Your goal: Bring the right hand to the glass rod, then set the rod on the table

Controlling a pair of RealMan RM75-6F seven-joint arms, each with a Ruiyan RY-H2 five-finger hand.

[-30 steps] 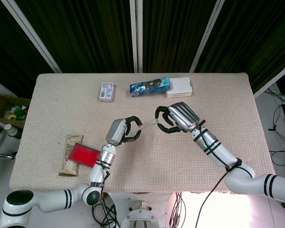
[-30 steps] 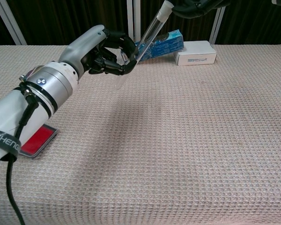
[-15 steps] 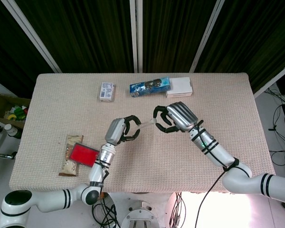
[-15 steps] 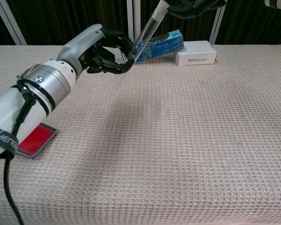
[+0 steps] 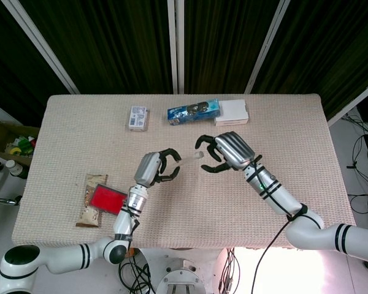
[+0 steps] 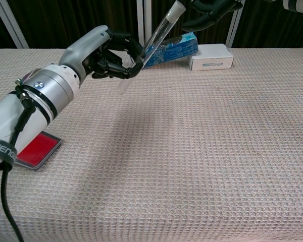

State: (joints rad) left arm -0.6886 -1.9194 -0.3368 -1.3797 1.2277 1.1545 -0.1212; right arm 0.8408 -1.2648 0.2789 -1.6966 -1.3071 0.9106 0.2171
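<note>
glass rod (image 6: 154, 42) tilted, clamped in the left hand (image 5: 154, 167); right hand (image 5: 226, 151) just beside its top, fingers apart.

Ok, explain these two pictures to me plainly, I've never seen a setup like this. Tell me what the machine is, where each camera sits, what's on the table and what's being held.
This is a robot with two arms, each ending in a mechanical hand. One picture looks down from its head, the other looks forward from its chest.

The left hand holds a clear glass rod tilted up off the table. The right hand is beside the rod's upper end with its fingers apart, not gripping it.

On the cloth-covered table lie a blue packet, a white box and a small card pack at the far side, and a red flat item on a snack wrapper near the left arm.
</note>
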